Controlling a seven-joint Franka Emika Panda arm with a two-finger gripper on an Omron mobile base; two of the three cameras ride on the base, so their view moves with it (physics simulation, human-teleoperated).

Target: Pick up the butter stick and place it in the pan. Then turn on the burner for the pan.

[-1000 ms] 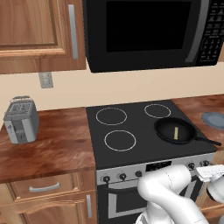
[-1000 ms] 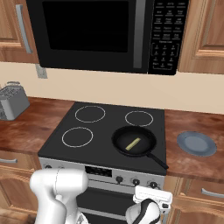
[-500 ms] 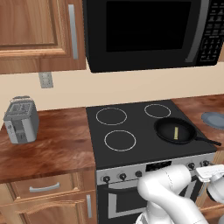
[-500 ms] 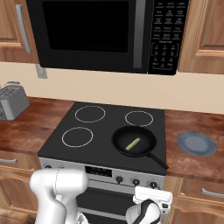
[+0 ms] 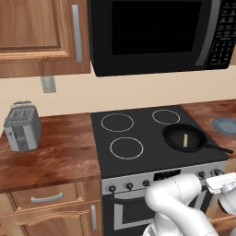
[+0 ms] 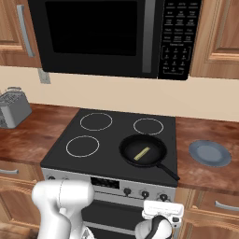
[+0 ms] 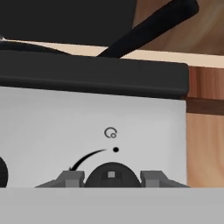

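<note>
The black pan (image 6: pixel 127 151) sits on the stove's front right burner, its long handle (image 7: pixel 148 26) pointing out over the stove's front right corner. The pale yellow butter stick (image 6: pixel 142 152) lies inside the pan (image 5: pixel 171 138), and the stick (image 5: pixel 185 139) is near its middle. Low in front of the stove's control panel, my gripper (image 7: pixel 111 177) faces the rightmost black knob (image 7: pixel 111 173). Its two dark fingertips (image 7: pixel 70 178) press against the knob's left and right sides. From the base, the hand (image 6: pixel 162 211) hangs just under that knob (image 6: pixel 163 198).
A grey-blue plate (image 6: pixel 210 153) rests on the wooden counter right of the stove. A toaster (image 5: pixel 21 126) stands at the far left of the counter. A black microwave (image 5: pixel 152 32) hangs over the stove. More knobs (image 6: pixel 126 190) line the silver panel.
</note>
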